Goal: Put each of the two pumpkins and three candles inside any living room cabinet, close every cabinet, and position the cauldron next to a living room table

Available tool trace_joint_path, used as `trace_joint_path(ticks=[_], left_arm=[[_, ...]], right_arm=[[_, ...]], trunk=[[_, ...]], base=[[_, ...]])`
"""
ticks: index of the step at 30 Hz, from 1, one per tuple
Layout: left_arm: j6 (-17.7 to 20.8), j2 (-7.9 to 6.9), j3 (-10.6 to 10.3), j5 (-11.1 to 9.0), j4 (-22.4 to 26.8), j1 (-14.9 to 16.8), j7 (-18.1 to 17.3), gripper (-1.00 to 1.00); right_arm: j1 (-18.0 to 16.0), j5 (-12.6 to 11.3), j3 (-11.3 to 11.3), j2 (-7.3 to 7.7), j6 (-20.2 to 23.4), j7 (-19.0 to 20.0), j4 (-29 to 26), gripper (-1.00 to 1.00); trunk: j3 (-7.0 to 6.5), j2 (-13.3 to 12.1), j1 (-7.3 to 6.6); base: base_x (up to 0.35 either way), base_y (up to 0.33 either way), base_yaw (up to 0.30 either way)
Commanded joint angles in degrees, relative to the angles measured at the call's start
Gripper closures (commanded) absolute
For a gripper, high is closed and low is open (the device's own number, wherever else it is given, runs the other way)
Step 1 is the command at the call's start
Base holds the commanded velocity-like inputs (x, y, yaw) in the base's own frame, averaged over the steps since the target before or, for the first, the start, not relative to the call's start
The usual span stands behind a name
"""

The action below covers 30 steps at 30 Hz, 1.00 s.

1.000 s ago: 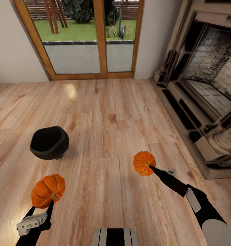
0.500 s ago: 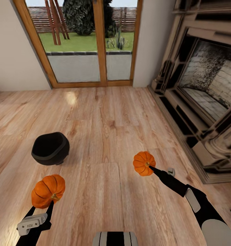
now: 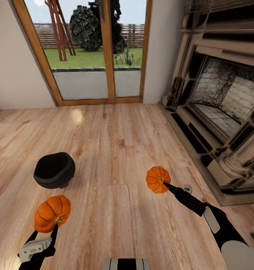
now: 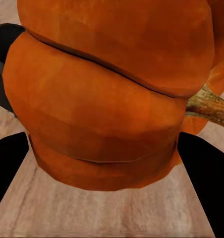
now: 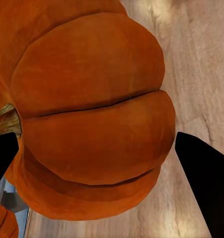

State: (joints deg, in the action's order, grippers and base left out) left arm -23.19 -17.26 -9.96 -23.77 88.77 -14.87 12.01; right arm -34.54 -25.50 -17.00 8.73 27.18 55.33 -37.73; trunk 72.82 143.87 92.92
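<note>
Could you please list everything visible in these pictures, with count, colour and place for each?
pumpkins: two, bright orange; left pumpkin held in the left gripper, right pumpkin held in the right gripper, both above the floor
cauldron: one, matte black; on the floor, ahead of the left pumpkin, mouth open
floor: one, light wood planks; across the room
glass doors: one pair, wood-framed; in the far wall, garden behind
fireplace: one, beige stone surround, dark inside; along the right wall
left gripper: one, black fingers; shut on the left pumpkin
right gripper: one, black; shut on the right pumpkin
</note>
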Motion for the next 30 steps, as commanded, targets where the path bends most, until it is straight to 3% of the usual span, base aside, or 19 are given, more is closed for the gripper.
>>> trace_joint_path(ticks=[1, 11, 18, 23, 30], left_arm=[[-0.2, -0.07, -0.2, 0.0, -0.5, 0.0, 0.5, 1.0], [-0.3, -0.06, -0.1, 0.1, -4.3, 0.1, 0.6, 1.0], [-0.3, 0.26, -0.2, -0.1, -10.3, 1.0, 0.9, 1.0], [-0.3, 1.32, -0.1, -0.1, -14.8, 2.0, 1.0, 1.0], [-0.4, 1.6, 0.0, -0.2, -15.3, 2.2, 1.8, 1.0]], right_arm=[[0.0, -0.3, -0.1, 0.0, 0.4, 0.0, 0.0, 1.0], [0.0, -0.3, -0.1, -0.19, 0.4, 0.1, 0.1, 1.0], [0.0, -0.3, 0.0, -0.33, 0.4, 0.0, 0.1, 1.0], [0.0, -0.2, 0.0, -0.43, 0.4, 0.0, 0.1, 1.0], [0.0, -0.2, 0.0, -0.46, 0.4, 0.0, 0.1, 1.0]], trunk=[[-0.2, 0.0, -0.03], [-2.41, -0.1, -0.29], [-3.97, -0.2, -0.47], [-3.97, -0.2, -0.47], [-4.19, -0.2, -0.5]], base=[[0.0, 0.0, 0.0], [0.0, 0.0, 0.0], [0.0, 0.0, 0.0], [0.0, 0.0, 0.0], [0.0, 0.0, 0.0]])
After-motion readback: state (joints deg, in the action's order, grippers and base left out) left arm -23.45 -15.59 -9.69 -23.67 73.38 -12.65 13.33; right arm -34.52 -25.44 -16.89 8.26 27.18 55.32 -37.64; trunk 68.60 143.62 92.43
